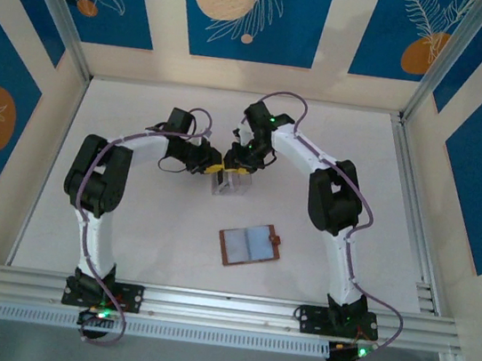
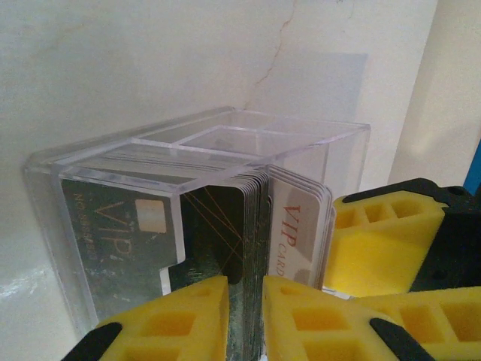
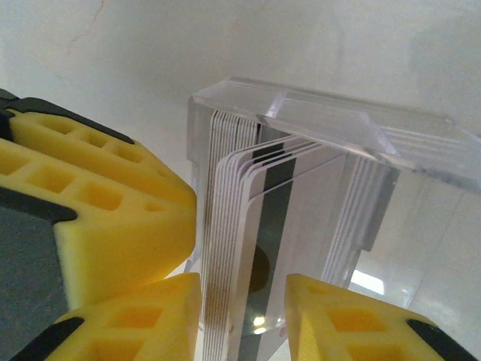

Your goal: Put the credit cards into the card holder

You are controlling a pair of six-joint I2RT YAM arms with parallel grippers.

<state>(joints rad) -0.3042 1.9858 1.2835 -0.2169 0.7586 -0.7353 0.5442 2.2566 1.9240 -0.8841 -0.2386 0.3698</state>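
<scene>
Left claw (image 2: 246,289) pinches the credit cards (image 2: 225,218) at the edge of the stand (image 2: 225,128); right claw (image 3: 242,282) straddles them (we can't tell if gripping). Card holder (image 1: 250,245) lies open, well apart on the tabletop (image 1: 381,209).

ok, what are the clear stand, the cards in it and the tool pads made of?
Stand: clear rigid plastic, probably acrylic; see-through walls, glossy edges.
Credit cards: thin, glossy printed plastic by the look.
Left tool's pads: matte yellow, likely soft rubber or foam; moulded square pockets.
</scene>
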